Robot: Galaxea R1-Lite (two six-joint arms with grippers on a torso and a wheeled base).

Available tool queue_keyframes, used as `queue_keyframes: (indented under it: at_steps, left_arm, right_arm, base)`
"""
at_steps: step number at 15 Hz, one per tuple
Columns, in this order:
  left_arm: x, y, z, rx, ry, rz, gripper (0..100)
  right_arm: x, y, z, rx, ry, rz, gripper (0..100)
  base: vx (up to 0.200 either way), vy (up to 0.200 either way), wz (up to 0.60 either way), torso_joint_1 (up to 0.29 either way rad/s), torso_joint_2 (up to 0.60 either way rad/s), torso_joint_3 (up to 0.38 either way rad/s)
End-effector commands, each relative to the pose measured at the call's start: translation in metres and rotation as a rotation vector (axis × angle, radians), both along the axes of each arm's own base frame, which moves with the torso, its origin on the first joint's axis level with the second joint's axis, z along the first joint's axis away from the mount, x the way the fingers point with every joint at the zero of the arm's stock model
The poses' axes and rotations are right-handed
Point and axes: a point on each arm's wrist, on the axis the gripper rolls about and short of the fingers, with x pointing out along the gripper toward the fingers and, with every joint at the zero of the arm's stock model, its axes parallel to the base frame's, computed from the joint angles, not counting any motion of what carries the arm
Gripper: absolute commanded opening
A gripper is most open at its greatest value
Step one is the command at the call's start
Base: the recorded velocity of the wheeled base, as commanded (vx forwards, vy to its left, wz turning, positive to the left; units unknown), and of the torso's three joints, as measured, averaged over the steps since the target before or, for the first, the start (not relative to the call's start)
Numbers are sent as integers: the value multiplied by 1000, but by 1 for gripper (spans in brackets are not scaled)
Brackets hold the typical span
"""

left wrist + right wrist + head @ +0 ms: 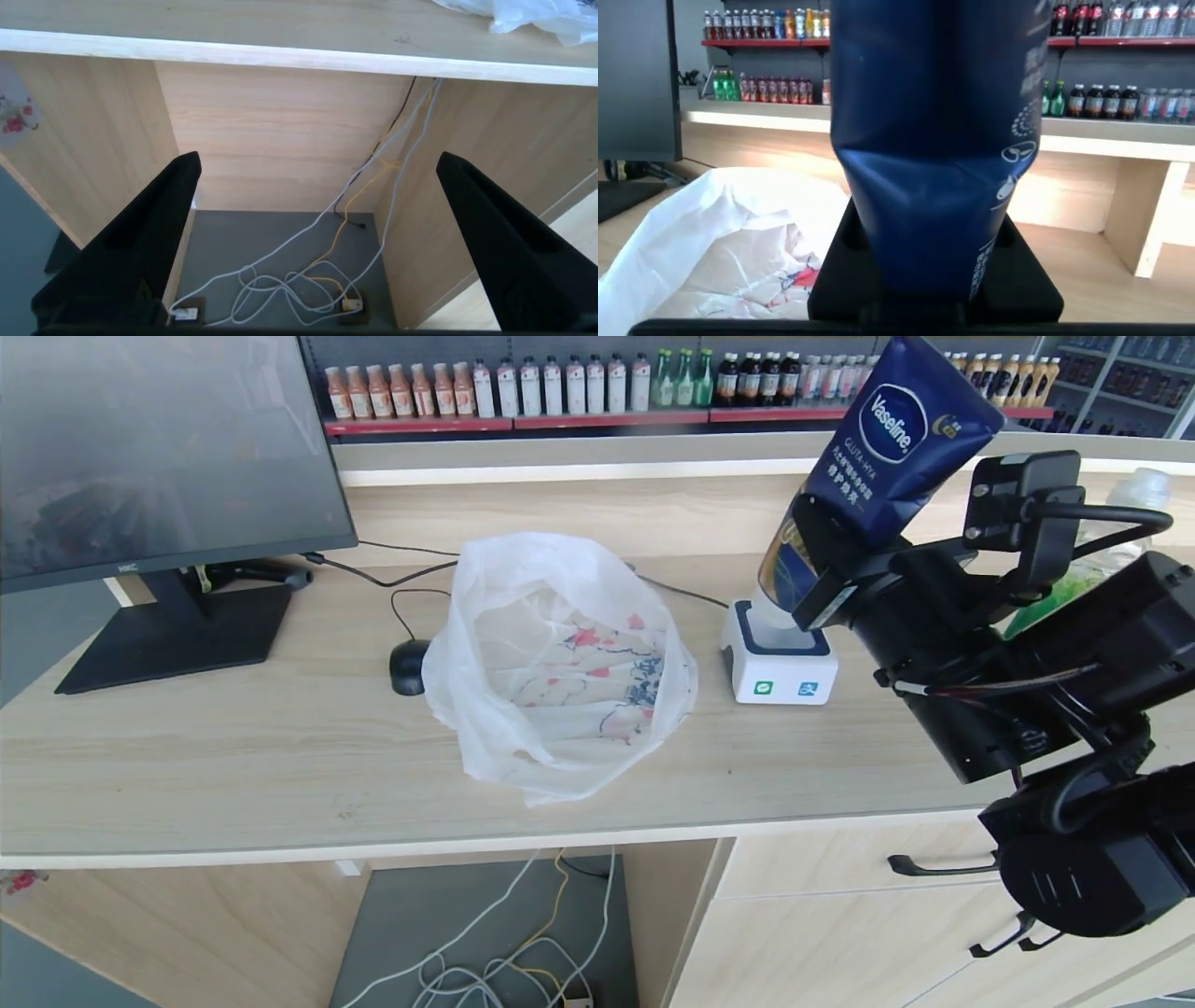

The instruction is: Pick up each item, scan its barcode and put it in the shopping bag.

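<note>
My left jaws stood wide, fingers (140, 243) low in front of the worktop (233, 756) edge, facing loose cables (308, 280) on the floor under it. My right jaws, at the right of the head view, held the blue tube (896, 439) near its lower end. The tube was tilted, top toward upper right, lower end just over the white scanner (780, 663); contact unclear. The shopping bag (560, 663) sat open mid-frame on the worktop, left of the scanner, apart from it. A black mouse (408, 667) lay just beside the bag's left side. Monitor (159, 448) upper left. Bottle shelf (560, 383) ran along the top edge.
</note>
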Motion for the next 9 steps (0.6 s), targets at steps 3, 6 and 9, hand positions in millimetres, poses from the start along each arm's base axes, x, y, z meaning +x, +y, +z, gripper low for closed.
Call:
queue_keyframes:
  at_steps: [3, 6, 9]
  left_arm:
    - [0, 0, 0, -1, 2, 0, 100]
    - [0, 0, 0, -1, 0, 0, 100]
    - [0, 0, 0, -1, 2, 0, 100]
  right_arm:
    - [3, -2, 3, 17, -10, -5, 0]
    - [3, -3, 8, 46, -19, 8, 0]
    - [3, -3, 12, 60, -30, 14, 0]
  base:
    - [0, 200, 0, 4, 2, 4]
    - [0, 200, 0, 2, 1, 1]
    - [0, 200, 0, 5, 4, 1]
